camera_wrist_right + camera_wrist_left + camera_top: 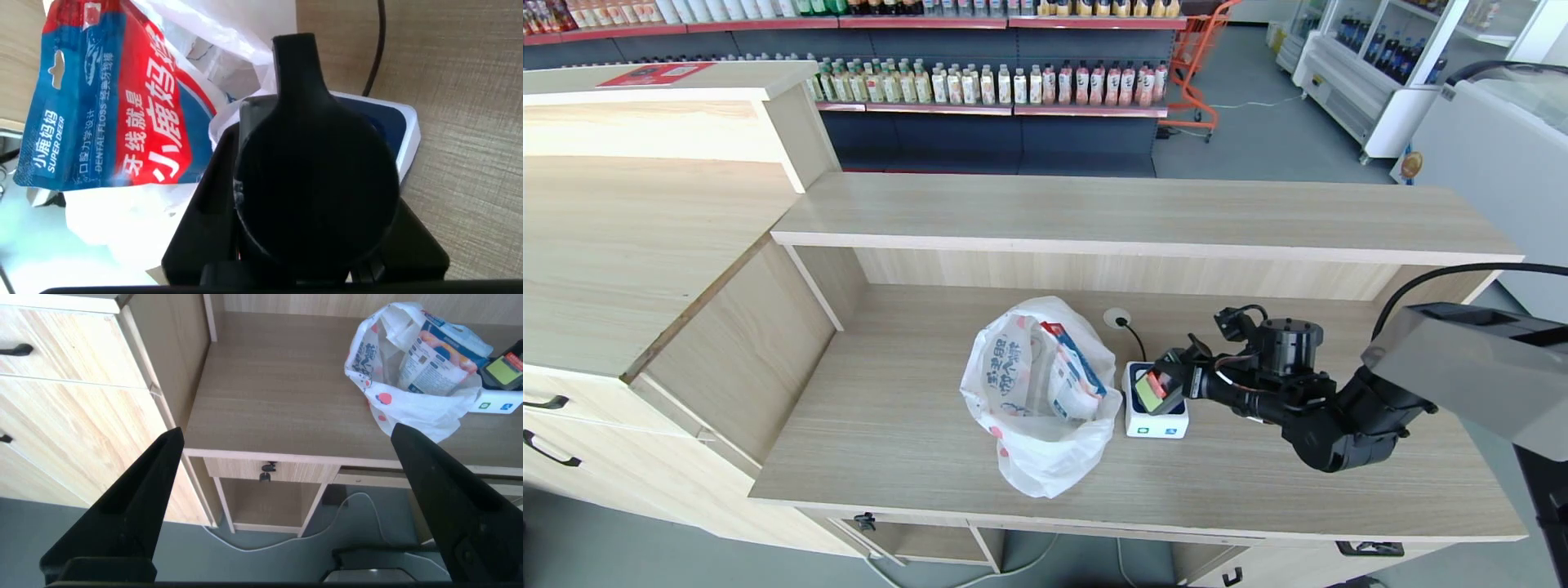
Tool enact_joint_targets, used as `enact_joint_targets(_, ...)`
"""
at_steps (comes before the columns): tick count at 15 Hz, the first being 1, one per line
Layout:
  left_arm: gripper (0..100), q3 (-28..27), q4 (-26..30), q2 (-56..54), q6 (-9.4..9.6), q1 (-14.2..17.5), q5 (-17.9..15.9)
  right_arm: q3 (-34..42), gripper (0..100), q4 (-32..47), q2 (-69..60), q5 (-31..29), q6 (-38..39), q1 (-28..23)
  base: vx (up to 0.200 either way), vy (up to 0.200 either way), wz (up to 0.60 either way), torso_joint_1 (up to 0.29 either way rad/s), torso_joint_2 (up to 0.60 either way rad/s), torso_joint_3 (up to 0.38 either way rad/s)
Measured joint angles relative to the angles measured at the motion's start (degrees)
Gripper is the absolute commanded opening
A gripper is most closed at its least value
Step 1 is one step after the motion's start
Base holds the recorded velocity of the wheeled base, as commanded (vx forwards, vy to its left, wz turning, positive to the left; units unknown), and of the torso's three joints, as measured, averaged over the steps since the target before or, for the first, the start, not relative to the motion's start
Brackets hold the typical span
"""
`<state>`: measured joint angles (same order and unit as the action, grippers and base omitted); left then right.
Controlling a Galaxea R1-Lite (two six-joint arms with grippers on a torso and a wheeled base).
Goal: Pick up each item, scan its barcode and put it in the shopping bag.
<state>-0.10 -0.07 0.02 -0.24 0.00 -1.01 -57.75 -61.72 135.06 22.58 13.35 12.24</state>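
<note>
- Worktop point(890, 425): carries the shopping bag point(1013, 384) and the scanner point(1168, 425), which stand just beside each other.
- Shopping bag: white, with its mouth open and printed packets point(1070, 376) inside.
- Left hand point(282, 514): fingers spread wide and gripping nothing. It is positioned off the worktop's front edge, well apart from the bag.
- Right hand point(1168, 388): closed on the small item point(1150, 392), directly above the scanner.
- Scanner: a white box with a cable at the rear.
- Small item: yellow-green face with a red edge. It is gripped at the fingertips, near the bag's rim.

place: shop | evidence: shelves of bottles point(980, 84); drinks fridges point(1372, 57); checkout counter point(1143, 212)
</note>
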Motion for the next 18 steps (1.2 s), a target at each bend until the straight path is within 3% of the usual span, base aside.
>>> enact_joint_targets(4,100,0.0,0.0,0.0,0.00,0.0,0.0,0.9,0,0.4,-5.2,-0.1,5.7,0.1,0.000,0.000,0.00,0.000,0.00,0.000)
enact_joint_targets(7,100,0.0,0.0,0.0,0.06,0.0,0.0,7.0,0,0.4,-13.0,0.2,7.4,0.2,0.000,0.000,0.00,0.000,0.00,0.000)
enact_joint_targets(10,100,0.0,0.0,0.0,0.09,0.0,0.0,14.3,0,0.4,-20.0,1.7,7.6,0.2,0.200,0.200,0.00,0.001,0.00,0.002)
enact_joint_targets(13,100,0.0,0.0,0.0,0.09,0.0,0.0,16.8,0,0.5,-23.4,2.1,7.7,0.9,0.200,0.200,0.00,-0.009,0.00,0.007)
enact_joint_targets(18,100,0.0,0.0,0.0,-0.09,0.0,0.0,17.9,0,0.6,-24.6,2.0,7.7,2.9,0.000,0.000,0.00,0.000,0.00,0.000)
